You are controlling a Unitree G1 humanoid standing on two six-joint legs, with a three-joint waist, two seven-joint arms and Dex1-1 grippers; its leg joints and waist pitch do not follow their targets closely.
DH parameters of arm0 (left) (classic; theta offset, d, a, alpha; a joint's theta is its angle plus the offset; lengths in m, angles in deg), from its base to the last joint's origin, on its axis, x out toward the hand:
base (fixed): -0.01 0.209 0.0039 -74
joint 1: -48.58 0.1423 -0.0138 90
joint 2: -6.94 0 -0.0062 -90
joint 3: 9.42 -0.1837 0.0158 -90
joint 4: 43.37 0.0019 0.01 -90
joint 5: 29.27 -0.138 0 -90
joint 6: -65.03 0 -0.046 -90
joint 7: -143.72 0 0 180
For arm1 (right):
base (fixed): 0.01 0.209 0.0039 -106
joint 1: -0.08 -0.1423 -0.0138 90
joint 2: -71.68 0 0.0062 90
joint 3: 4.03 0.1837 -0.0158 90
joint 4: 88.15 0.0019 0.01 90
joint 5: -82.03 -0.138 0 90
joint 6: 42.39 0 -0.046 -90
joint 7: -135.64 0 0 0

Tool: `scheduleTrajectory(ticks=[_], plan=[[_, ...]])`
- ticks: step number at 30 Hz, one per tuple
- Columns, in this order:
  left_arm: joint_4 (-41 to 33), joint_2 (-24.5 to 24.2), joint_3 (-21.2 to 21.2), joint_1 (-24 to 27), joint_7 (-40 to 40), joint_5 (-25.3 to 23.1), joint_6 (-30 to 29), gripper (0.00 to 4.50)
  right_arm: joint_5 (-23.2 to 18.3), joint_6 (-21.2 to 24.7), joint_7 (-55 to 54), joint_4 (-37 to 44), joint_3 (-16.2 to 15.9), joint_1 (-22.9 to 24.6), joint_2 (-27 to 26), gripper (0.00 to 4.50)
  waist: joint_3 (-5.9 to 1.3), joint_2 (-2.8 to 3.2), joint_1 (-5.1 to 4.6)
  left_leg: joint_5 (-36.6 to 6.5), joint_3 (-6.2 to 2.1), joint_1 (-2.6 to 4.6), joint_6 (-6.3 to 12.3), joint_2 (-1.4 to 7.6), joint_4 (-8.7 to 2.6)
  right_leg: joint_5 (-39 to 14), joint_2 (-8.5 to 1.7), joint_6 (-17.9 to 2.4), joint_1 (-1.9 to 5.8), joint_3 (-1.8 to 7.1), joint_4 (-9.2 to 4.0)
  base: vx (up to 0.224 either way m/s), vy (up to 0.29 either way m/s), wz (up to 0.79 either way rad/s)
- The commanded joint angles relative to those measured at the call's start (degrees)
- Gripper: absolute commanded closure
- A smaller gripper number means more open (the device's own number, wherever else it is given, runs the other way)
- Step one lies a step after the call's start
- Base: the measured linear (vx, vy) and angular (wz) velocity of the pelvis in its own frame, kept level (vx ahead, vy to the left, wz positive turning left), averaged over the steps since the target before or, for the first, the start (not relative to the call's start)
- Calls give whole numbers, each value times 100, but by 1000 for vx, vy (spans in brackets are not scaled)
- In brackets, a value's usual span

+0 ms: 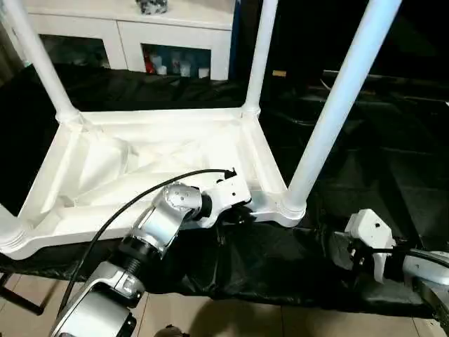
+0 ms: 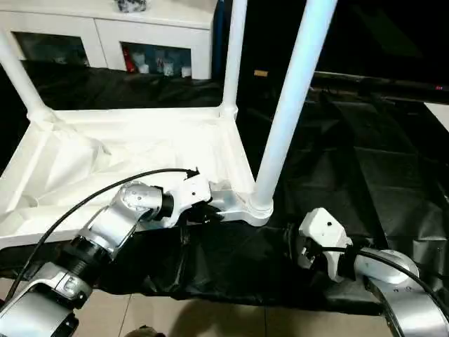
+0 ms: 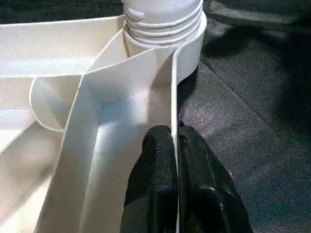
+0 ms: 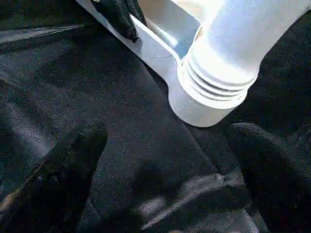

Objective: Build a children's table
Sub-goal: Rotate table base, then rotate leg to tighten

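Note:
The children's table lies upside down on a black cloth, its ribbed white top (image 1: 140, 161) facing up. White tube legs stand in its corner sockets, the nearest one (image 1: 337, 105) at the front right corner. My left gripper (image 3: 176, 145) is shut on the thin front rim (image 3: 173, 87) of the top, a little way from that corner socket (image 3: 165, 29), one finger on each side of the rim. My right gripper (image 4: 170, 145) is open low over the cloth, with the socket and the leg's ribbed base (image 4: 218, 77) just beyond its fingertips and nothing between them.
Black cloth (image 1: 365, 161) covers the work area to the right and front of the table. A white cabinet (image 1: 140, 35) stands behind. Tiled floor (image 1: 210, 316) shows at the near edge. A black cable (image 1: 126, 203) arcs over my left forearm.

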Motion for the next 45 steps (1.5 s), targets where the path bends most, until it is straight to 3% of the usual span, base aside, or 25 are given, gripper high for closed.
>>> scheduleTrajectory(ticks=[1,2,3,7,15,23,26,29,31,35,39,41,42,44,45], plan=[[-23,-2,3,126,115,182,-209,448,50,-54,-54,-53,64,-13,-10,0,-272,-105,7,-925,-129,96,538,358,-426,-310,-410,-1352,149,255,-478,0,0,0],[-24,-4,3,126,120,182,-213,448,50,-54,-54,-53,63,-13,-11,0,-275,-105,6,-922,-133,96,532,363,-431,-316,-413,-1350,152,255,-475,0,0,0],[-69,-44,-13,134,178,166,-235,404,59,-71,-60,-63,60,-17,-19,0,-279,-103,2,-902,-134,93,532,362,-429,-290,-410,-1351,150,255,-473,0,0,0],[-141,-172,90,85,96,164,-259,375,-1,-140,-108,-111,87,-85,-107,0,-283,-75,-10,-900,-132,97,533,361,-427,-176,-399,-1401,136,253,-464,0,0,0],[-262,-387,48,141,455,303,-442,375,-25,-183,-101,-95,94,-138,-157,0,-270,-72,-11,-1047,-131,107,433,367,-454,-341,-399,-1364,129,261,-480,0,0,0],[-127,-288,204,143,451,598,-465,444,-141,-251,-281,-237,210,-344,-401,0,-286,-74,-32,-915,-123,103,457,354,-438,-149,-400,-1443,126,254,-452,0,0,0],[-144,-291,172,184,554,645,-437,444,-252,-174,-373,-286,257,-450,-550,0,-295,-72,-31,-855,-121,102,481,357,-431,-45,-395,-1454,137,259,-438,0,0,0],[-192,-340,86,232,608,604,-418,444,-181,-132,-465,-347,193,-547,-621,0,-298,-72,-49,-762,-115,100,509,350,-424,99,-385,-1460,138,255,-422,0,0,0],[-232,-412,-49,284,642,504,-356,444,137,-153,-799,-619,81,-821,-767,0,-298,-75,-63,-731,-114,95,478,342,-428,47,-387,-1469,132,249,-421,0,0,0],[-262,-443,-137,345,686,470,-230,444,357,-200,-829,-1141,-159,-1273,-937,0,-297,-61,-107,-807,-106,101,387,340,-431,-89,-381,-1480,133,253,-427,0,0,0],[-255,-444,-161,349,745,470,-150,444,445,-299,-676,-1471,-353,-1520,-985,0,-313,-52,-94,-642,-98,111,439,344,-407,267,-372,-1508,137,262,-392,0,0,0],[-265,-445,-173,354,765,475,-101,444,471,-355,-516,-1665,-488,-1708,-1017,0,-317,-87,-95,-620,-91,98,481,336,-402,321,-373,-1546,146,253,-381,0,0,0],[-270,-449,-181,356,768,485,-84,450,492,-384,-462,-1739,-526,-1774,-1032,28,-303,-68,-93,-705,-89,105,465,343,-408,160,-384,-1546,138,259,-401,0,0,0],[-277,-451,-193,353,776,502,-53,450,543,-428,-417,-1863,-562,-1868,-1047,28,-304,-85,-91,-734,-87,105,448,345,-411,88,-380,-1538,141,260,-400,0,0,0],[-301,-468,-204,361,789,512,-40,450,601,-489,-410,-2046,-588,-1988,-1070,59,-303,-75,-88,-754,-89,107,431,346,-416,34,-379,-1533,137,258,-401,0,0,0]])
